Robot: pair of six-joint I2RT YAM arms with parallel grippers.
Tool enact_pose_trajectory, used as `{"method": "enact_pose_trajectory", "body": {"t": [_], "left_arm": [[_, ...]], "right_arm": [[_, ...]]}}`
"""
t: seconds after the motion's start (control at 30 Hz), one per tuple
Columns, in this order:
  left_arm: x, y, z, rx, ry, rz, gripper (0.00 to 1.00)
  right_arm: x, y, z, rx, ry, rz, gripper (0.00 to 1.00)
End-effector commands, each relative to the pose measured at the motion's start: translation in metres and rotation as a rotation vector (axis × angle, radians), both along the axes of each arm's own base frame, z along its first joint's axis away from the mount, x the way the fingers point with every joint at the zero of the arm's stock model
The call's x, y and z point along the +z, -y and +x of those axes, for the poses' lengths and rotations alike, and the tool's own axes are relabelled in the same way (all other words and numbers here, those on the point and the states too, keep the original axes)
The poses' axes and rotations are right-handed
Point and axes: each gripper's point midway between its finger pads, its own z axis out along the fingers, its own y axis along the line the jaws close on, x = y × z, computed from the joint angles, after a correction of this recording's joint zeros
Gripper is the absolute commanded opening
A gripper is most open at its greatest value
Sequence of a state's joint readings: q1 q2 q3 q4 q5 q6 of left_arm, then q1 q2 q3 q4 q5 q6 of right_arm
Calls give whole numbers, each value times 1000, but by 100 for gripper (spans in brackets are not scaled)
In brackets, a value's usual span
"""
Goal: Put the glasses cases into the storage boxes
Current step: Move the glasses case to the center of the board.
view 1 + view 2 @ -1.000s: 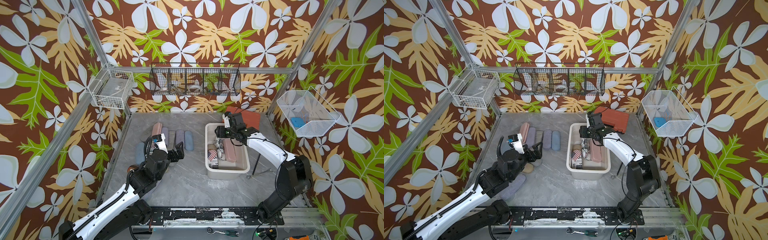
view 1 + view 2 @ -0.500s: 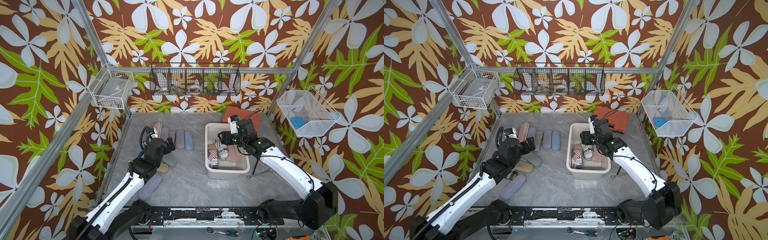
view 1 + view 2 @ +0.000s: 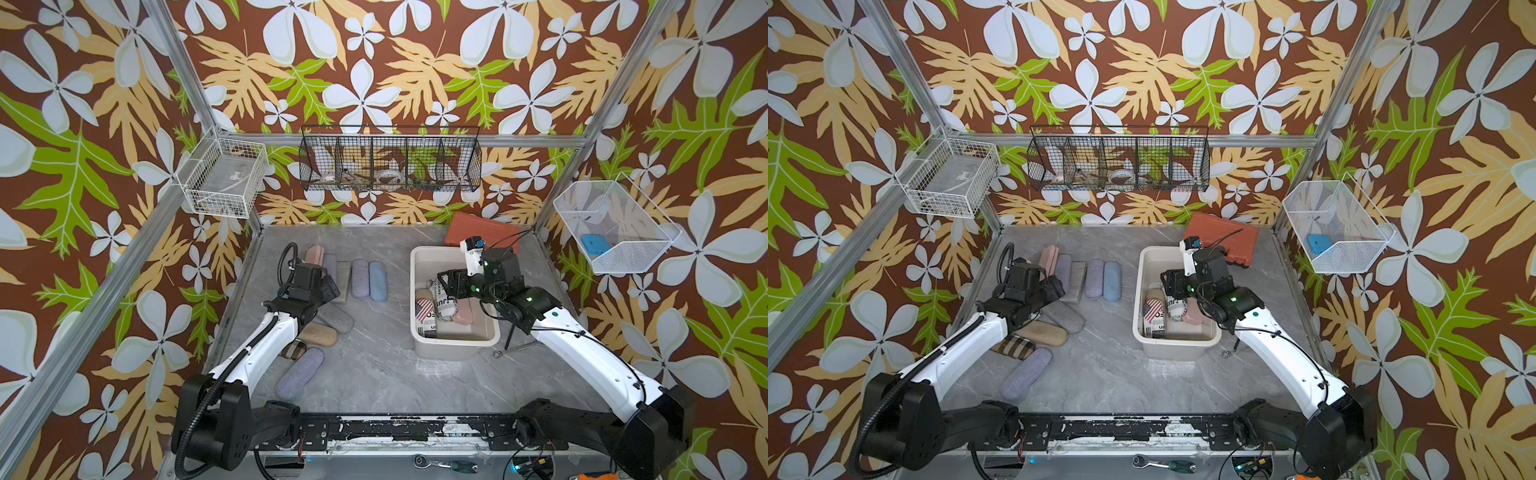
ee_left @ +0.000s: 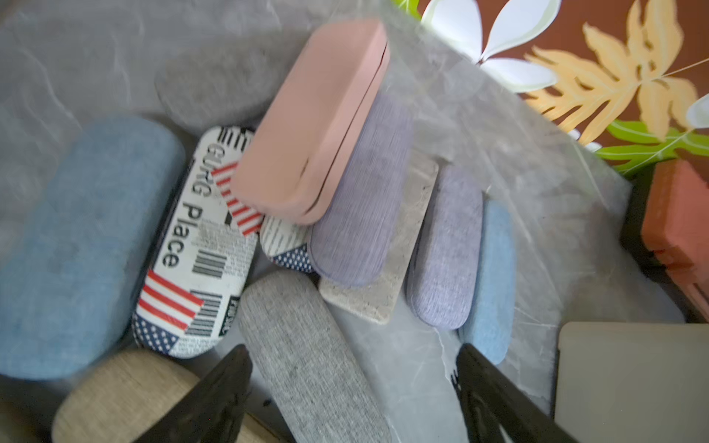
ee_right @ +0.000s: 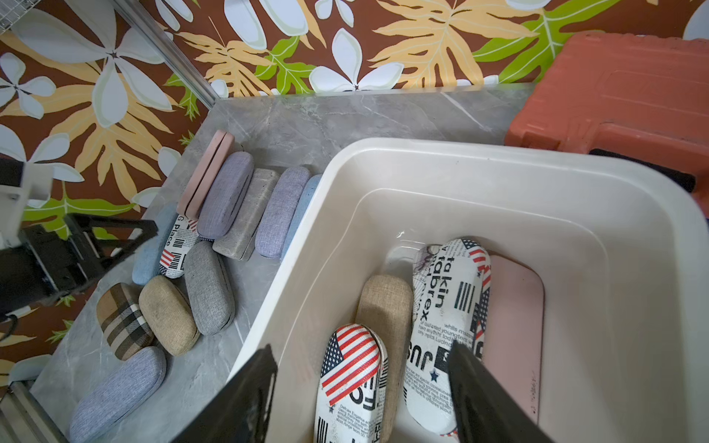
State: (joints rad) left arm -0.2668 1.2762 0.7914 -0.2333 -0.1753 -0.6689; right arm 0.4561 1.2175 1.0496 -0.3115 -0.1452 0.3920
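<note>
**Here, two robot arms are part-way through filing glasses cases into a cream tub**

A cream-white plastic tub (image 3: 453, 351) sits on the right half of a grey marble-look table (image 3: 374, 386). Four cases lie lengthwise on its floor, side by side: a flag-print case (image 5: 353, 364), a tan woven case (image 5: 383, 303), a newspaper-print case (image 5: 445, 307) and a pale pink case (image 5: 514, 307). Lined up this way, they leave the right side of the tub free for more.

The right gripper (image 5: 360, 347) hovers over the tub, well above the printed cases. Its fingers are spread and pinch nothing.

About a dozen cases lie in a loose cluster on the left of the table. The left gripper (image 4: 353, 349) is poised over them, fingers spread to either side of a grey fabric case (image 4: 307, 356) and apparently not touching it. That case has bare table along one flank, which probably makes it the easy pick, since the fingers can straddle its narrow width.

Farther back, a salmon-pink case (image 4: 318, 126) lies on top of other printed cases beside a lavender case (image 4: 360, 199) and could topple if nudged. An orange-red tool case (image 3: 482, 228) behind the tub is not part of the job.
</note>
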Motion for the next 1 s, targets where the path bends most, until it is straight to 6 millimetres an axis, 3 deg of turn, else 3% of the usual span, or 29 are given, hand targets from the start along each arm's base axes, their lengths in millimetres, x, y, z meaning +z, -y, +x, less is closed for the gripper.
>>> {"method": "enact_pose_trajectory", "body": {"t": [0.0, 0.23, 0.37, 0.47, 0.73, 0.97], "left_arm": [[-18, 14, -10, 60, -20, -50, 87], [-50, 15, -29, 214, -81, -104, 91], [-59, 23, -24, 199, -107, -123, 91], [-62, 17, -17, 239, -107, -81, 91], [-81, 20, -7, 232, -157, -31, 80], [-87, 45, -11, 136, -169, -35, 70]], "right_arm": [[4, -6, -1, 32, 28, 25, 74], [5, -7, -5, 50, 40, 34, 78], [7, -6, -8, 53, 48, 40, 78], [10, -6, -10, 56, 58, 49, 78], [12, -6, -14, 66, 65, 57, 77], [11, -7, -14, 74, 64, 59, 77]]}}
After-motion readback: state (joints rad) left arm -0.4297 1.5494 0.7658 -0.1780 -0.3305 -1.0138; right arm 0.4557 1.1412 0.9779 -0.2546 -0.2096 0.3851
